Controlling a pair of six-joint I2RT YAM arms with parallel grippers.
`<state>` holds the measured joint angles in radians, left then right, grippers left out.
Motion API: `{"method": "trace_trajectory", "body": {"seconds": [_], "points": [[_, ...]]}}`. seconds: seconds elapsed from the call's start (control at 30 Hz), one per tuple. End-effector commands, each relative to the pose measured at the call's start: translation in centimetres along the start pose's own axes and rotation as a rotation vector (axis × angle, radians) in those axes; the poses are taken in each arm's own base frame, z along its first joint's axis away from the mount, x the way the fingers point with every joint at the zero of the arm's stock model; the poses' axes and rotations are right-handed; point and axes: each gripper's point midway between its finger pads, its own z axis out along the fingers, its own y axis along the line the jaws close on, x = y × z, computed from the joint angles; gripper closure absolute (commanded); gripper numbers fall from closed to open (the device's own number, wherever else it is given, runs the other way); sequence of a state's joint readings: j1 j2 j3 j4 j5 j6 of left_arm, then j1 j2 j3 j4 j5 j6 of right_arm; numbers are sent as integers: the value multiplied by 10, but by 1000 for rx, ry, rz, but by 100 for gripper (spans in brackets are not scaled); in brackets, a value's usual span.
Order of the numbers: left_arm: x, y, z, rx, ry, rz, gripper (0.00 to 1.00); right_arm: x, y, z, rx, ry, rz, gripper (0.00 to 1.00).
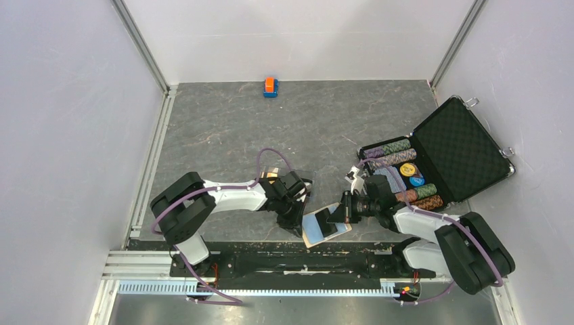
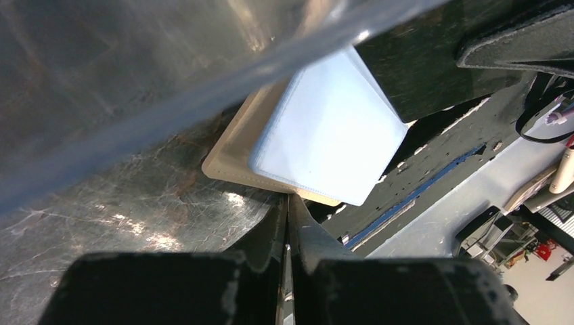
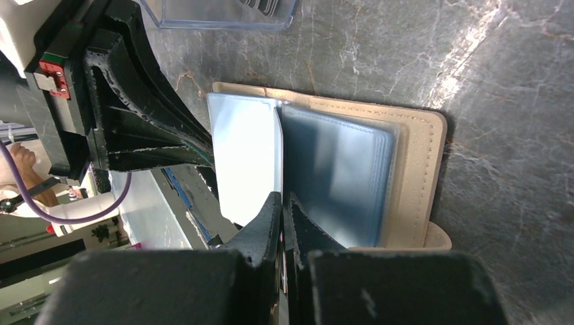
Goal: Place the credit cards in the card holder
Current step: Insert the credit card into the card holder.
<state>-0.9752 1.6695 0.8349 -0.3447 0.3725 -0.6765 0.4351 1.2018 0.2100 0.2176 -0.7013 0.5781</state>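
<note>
The card holder (image 1: 325, 227) lies open at the table's front edge, tan with clear blue-tinted sleeve pages. In the right wrist view its tan cover (image 3: 418, 177) lies flat, and one pale page (image 3: 244, 152) is turned left over the edge. My right gripper (image 3: 281, 198) is shut, tips at the seam between that page and the page stack (image 3: 338, 172); I cannot tell if it pinches a page. My left gripper (image 2: 288, 200) is shut, tips against the holder's tan edge (image 2: 233, 159) below the pale page (image 2: 332, 132). Dark cards (image 3: 264, 4) lie in a clear box.
The clear box (image 2: 169, 74) looms close above the left wrist camera. An open black foam-lined case (image 1: 452, 150) with poker chips stands at the right. A small orange-and-blue block (image 1: 271, 87) sits at the back. The black front rail (image 1: 291, 257) runs just below the holder.
</note>
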Motion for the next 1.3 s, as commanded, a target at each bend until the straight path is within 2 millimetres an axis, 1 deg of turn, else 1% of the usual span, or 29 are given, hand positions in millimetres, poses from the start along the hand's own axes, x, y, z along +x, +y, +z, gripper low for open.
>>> {"method": "trace_trajectory", "body": {"seconds": [0.0,0.27,0.57,0.67,0.83,0.93,1.1,1.27], "points": [[-1,2,8,-29,-2,36,92,1,-2,3,-10,-4,-10,100],[1,3,11,-37,6,38,92,10,3,7,-45,11,10,100],[1,5,14,-47,12,36,93,21,7,4,-79,11,43,100],[2,6,14,-53,15,37,93,16,7,4,-67,-14,34,100],[3,8,14,-59,16,36,93,-2,11,4,-44,-49,-2,100],[5,9,15,-62,22,37,94,-2,11,6,-48,-40,-3,100],[4,10,15,-67,22,38,94,-1,6,8,-31,-36,-8,100],[5,10,15,-67,23,41,94,-5,10,10,-67,-58,1,100]]}}
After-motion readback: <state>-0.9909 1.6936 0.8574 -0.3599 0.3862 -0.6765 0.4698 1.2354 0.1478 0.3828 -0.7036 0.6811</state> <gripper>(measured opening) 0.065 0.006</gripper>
